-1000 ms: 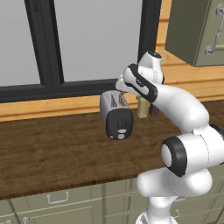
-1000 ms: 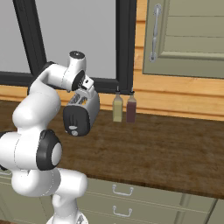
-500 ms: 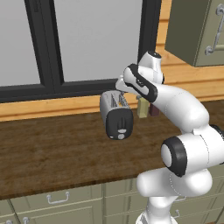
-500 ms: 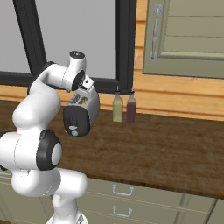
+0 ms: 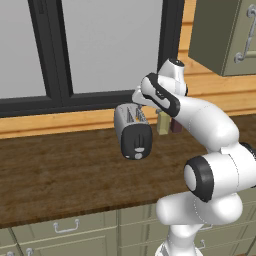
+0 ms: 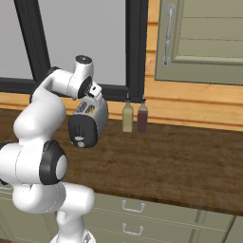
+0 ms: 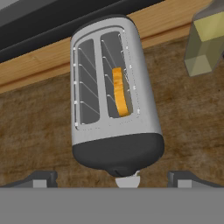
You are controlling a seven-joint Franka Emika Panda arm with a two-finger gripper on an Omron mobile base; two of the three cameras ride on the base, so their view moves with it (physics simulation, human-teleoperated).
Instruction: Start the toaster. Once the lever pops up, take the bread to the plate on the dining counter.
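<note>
Silver toaster (image 7: 113, 100) on wood counter (image 5: 60, 170), bread (image 7: 120, 91) down in its right slot, fingers (image 7: 41, 178) spread open above its black end, two bottles (image 6: 134, 116) beside.

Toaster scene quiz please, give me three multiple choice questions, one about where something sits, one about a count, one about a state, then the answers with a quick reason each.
1. Where is the bread?
A. In one slot of the toaster
B. Lying on the wood counter
C. Held in the claw

2. How many bottles stand beside the toaster by the wall?
A. One
B. Two
C. Four

3. How does the claw stand?
A. Shut on the bread
B. Shut on a bottle
C. Open, holding nothing

Answers:
1. A, the hand view shows the orange-crusted slice standing in one slot, the other slot bare.
2. B, the right base view shows a yellowish bottle and a dark red bottle side by side.
3. C, in the hand view its tips sit wide apart on either side of the toaster's black end, with nothing between them.
</note>
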